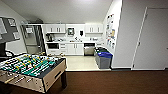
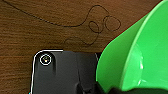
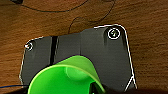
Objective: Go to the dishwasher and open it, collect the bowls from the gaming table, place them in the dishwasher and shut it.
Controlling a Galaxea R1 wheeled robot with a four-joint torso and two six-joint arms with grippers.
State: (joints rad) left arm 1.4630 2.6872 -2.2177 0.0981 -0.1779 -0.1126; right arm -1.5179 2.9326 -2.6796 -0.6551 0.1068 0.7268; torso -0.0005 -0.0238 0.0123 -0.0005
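The head view looks across a room toward a kitchenette on the far wall. The dishwasher (image 1: 89,48) sits under the counter as a silver-grey metal panel, flush between white cabinet doors (image 1: 75,49); its front is closed. White wall cabinets (image 1: 56,28) run above the counter. A black built-in appliance (image 1: 53,46) with a dark window stands near the left end of the counter run. Two grey rectangular bins (image 1: 103,58) with blue lids stand against the right wall, in front of and to the right of the dishwasher. The kitchenette floor is pale and smooth; nearer the camera the floor is dark brown.

A foosball table (image 1: 32,68) fills the lower left: a green field, crossing rods, and a light wood-toned cabinet with a dark rim.

In the left wrist view a wide green bowl (image 2: 140,57) of smooth, glossy plastic with a thin curved wall appears large beside the robot's dark plate, above a brown wood-grain floor (image 2: 50,27) crossed by a thin black looping cable (image 2: 95,25). Whether the left gripper's jaws are open or closed on this bowl cannot be determined.

In the right wrist view a small green bowl (image 3: 65,80), round, with a smooth rim and a rounded hollow, appears in front of the dark plate above the same kind of wood-grain surface. The state of the right gripper's jaws cannot be determined.
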